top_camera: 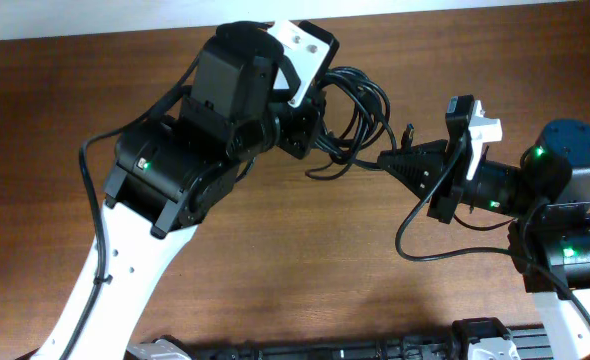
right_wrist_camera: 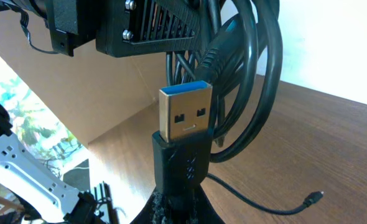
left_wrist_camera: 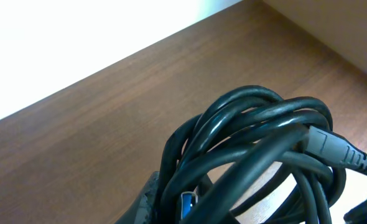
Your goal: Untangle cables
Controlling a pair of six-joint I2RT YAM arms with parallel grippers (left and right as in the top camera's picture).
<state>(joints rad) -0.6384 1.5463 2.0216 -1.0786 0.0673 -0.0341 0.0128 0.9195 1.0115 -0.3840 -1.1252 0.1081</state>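
left arm (top_camera: 190, 150): black housings, white link, green LED | right arm (top_camera: 535, 190): black, blue cap, green LEDs

From overhead I see the cable bundle (top_camera: 353, 112) near the far edge of the table (top_camera: 305, 260), between my two arms. My left gripper (top_camera: 310, 130) sits at the bundle's left side, in among its loops; my right gripper (top_camera: 400, 160) reaches in from the right and holds the cable's USB plug at the bundle's lower right edge. Just beyond the right gripper a small connector (top_camera: 409, 130) lies on the table. In the right wrist view a USB plug (right_wrist_camera: 185, 116) stands upright above my own fingers, in front of the hanging loops, with the left gripper above and behind it
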